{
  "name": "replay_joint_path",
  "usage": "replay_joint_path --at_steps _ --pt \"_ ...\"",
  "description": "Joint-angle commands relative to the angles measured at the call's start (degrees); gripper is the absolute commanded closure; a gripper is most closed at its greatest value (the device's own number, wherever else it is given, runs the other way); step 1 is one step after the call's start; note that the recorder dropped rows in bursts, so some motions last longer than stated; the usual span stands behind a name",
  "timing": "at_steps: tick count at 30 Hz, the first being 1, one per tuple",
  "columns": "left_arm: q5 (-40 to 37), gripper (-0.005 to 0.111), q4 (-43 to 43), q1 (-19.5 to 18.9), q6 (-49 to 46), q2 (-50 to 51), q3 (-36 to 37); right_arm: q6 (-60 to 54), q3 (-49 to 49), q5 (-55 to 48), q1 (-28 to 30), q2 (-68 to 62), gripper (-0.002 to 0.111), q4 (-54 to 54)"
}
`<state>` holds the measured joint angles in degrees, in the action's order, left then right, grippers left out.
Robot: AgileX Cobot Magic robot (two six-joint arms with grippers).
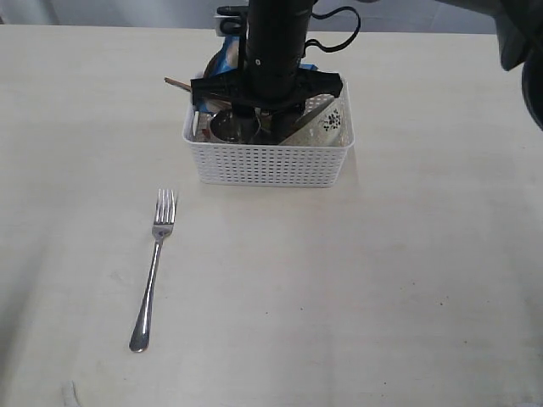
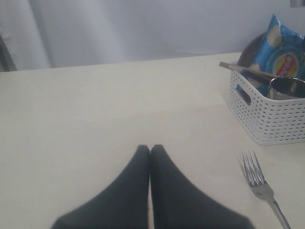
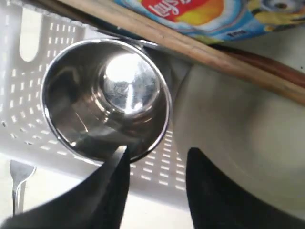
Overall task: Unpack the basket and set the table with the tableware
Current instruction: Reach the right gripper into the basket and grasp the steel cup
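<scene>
A fork (image 1: 153, 271) lies on the tabletop (image 1: 382, 280) toward its near left corner. The left gripper (image 2: 150, 150), jaws pressed together and empty, hangs well apart from the basket (image 1: 267, 165), which sits toward the middle of the far edge. In the basket's near left corner the steel cup (image 3: 107, 95) stands upright, mouth up. It is directly beneath the right gripper (image 3: 157, 151), whose parted jaws straddle its rim, one over the mouth, one on the bowl (image 3: 228, 133) side.

Fork (image 1: 153, 270) on table (image 1: 382, 297) — before basket (image 1: 267, 165)
</scene>
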<state>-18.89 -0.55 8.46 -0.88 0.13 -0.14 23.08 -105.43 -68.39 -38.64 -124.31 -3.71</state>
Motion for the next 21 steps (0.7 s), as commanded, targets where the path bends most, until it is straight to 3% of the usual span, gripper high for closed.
replay_joint_path --at_steps 1,21 --pt "0.5 0.107 0.1 0.3 0.3 -0.1 0.1 -0.9 0.2 0.9 0.3 0.2 0.070 -1.4" --pt "0.5 0.107 0.1 0.3 0.3 -0.1 0.1 2.4 0.2 4.5 0.3 -0.1 0.070 4.1"
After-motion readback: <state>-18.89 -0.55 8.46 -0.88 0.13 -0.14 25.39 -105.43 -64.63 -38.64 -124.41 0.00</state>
